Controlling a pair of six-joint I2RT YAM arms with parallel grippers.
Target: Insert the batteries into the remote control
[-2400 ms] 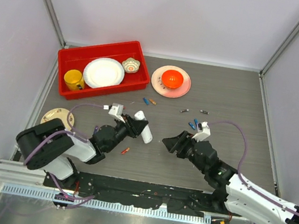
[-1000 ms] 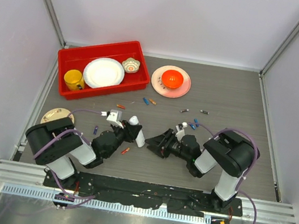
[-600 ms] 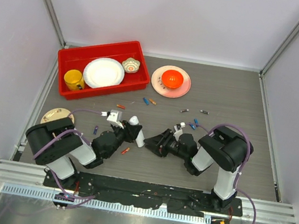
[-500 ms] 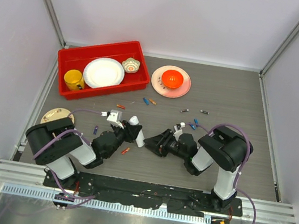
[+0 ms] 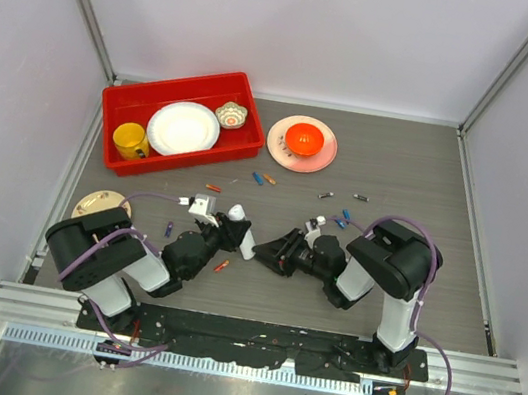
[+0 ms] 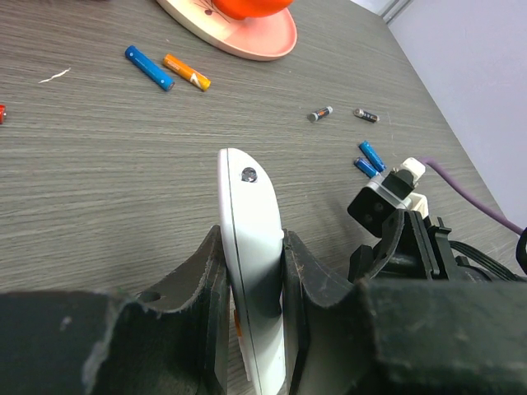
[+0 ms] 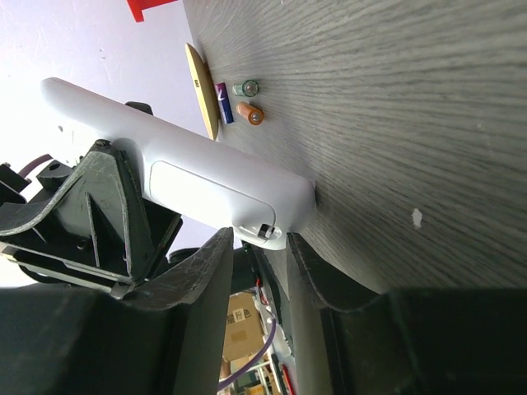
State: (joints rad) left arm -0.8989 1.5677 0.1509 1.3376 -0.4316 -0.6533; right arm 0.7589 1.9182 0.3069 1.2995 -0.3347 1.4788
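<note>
The back of the remote control (image 7: 189, 169) is shown only from the right wrist; it is clamped in the left hand (image 6: 254, 247), lower centre.

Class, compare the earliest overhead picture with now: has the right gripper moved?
Yes. The right gripper has shifted left, away from the blue batteries and closer to the remote.

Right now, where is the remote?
In the top view, the remote is near the front middle of the table, pinched in the left gripper, with the right gripper just to its right.
</note>
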